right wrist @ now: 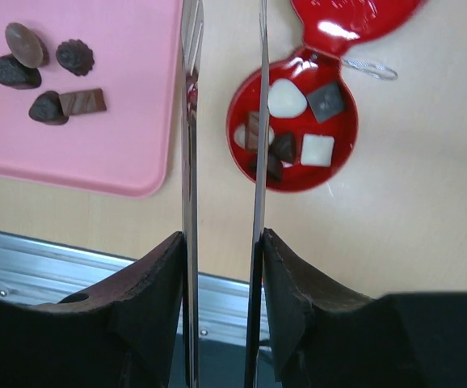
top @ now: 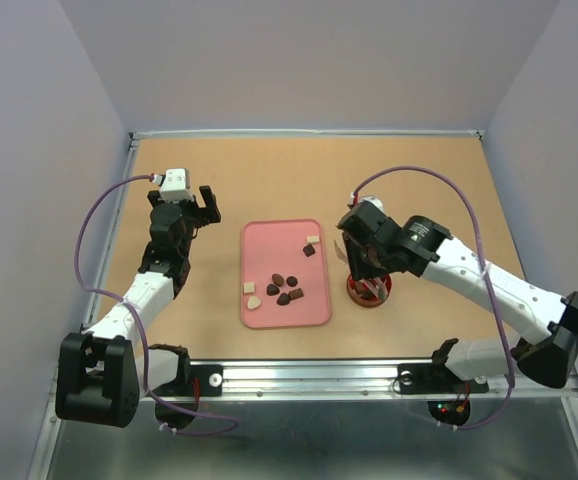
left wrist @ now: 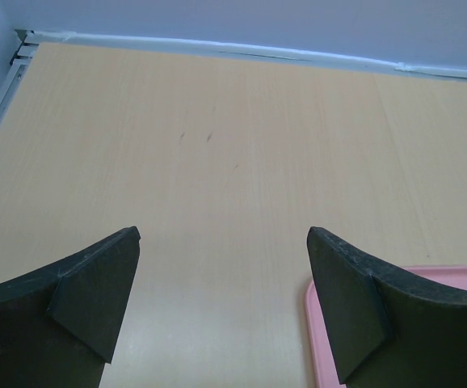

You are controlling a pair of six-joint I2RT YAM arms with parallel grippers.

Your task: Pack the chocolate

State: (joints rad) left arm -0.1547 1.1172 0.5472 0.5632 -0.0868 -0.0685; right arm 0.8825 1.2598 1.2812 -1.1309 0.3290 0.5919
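Observation:
Several pieces of chocolate (top: 284, 288), dark brown and cream, lie on the pink tray (top: 314, 300). More chocolate (right wrist: 317, 149) sits in the open round red tin (right wrist: 340, 162), whose lid (right wrist: 347, 16) lies beside it. My right gripper (right wrist: 224, 236) is shut on a pair of metal tongs (right wrist: 189, 121). The tongs' arms stand apart and point between the tray's right edge and the tin, with nothing between them. In the top view the right gripper (top: 364, 262) hangs over the tin (top: 369, 292). My left gripper (left wrist: 224, 234) is open and empty, left of the tray.
The pink tray's corner (left wrist: 452, 276) shows at the lower right of the left wrist view. A metal rail (top: 369, 375) runs along the near table edge. Raised borders and grey walls close the table's other sides.

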